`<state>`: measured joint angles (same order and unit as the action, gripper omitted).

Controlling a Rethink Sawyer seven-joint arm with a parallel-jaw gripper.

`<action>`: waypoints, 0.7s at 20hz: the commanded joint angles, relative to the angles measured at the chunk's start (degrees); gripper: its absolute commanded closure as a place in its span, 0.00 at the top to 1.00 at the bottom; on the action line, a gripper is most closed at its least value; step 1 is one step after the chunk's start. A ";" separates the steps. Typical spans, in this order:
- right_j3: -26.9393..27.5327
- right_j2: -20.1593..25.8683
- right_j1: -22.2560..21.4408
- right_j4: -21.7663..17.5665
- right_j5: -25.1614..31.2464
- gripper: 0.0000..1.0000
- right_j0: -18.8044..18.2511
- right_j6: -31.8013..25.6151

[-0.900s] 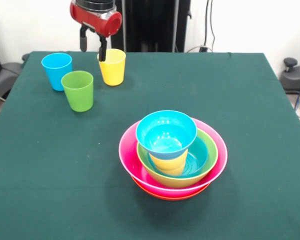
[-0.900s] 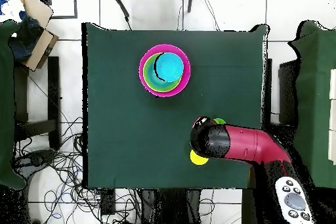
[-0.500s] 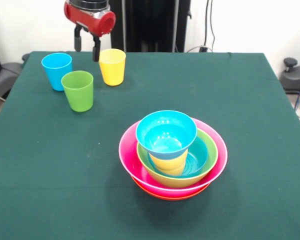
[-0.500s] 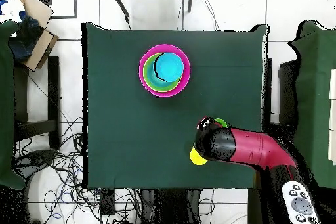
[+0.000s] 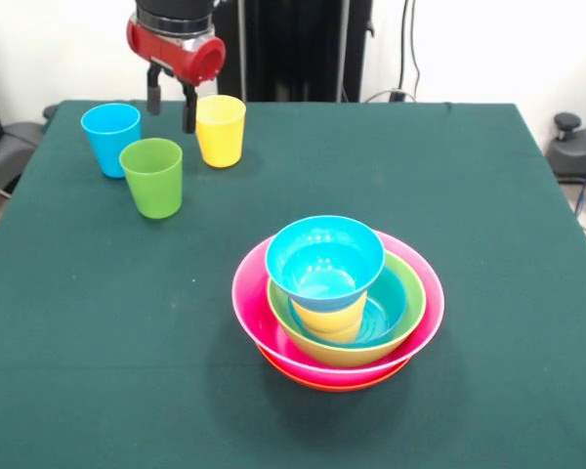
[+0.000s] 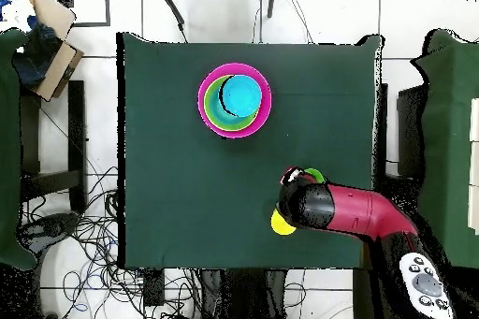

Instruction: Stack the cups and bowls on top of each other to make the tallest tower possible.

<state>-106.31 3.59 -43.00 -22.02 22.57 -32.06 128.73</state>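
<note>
Three cups stand at the table's far left: a light blue cup (image 5: 110, 139), a green cup (image 5: 152, 177) and a yellow cup (image 5: 220, 130). My gripper (image 5: 171, 110) hangs open between the blue and yellow cups, behind the green one, with nothing between its fingers. The tower (image 5: 337, 303) stands nearer the front: an orange bowl (image 5: 313, 381) at the bottom, then a pink bowl (image 5: 246, 293), a lime green bowl (image 5: 412, 315), a blue bowl (image 5: 391, 301), a yellow-orange cup (image 5: 329, 319) and a blue bowl (image 5: 324, 256) on top. In the overhead view the arm (image 6: 341, 212) hides the gripper and covers part of the yellow cup (image 6: 279, 224).
The dark green table (image 5: 469, 195) has open cloth to the right of the tower and in front of it. A cardboard box (image 6: 49, 30) sits off the table's edge, with cables (image 6: 84, 250) on the floor beside it.
In the front view my gripper has shifted left, away from the yellow cup's rim, and dropped slightly. The cups and the tower have not moved.
</note>
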 commanded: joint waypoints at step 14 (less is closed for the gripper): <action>4.75 3.08 11.11 -8.89 -9.26 1.00 0.05 -1.83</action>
<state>-105.96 3.16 -36.44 -26.77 16.84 -32.27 128.73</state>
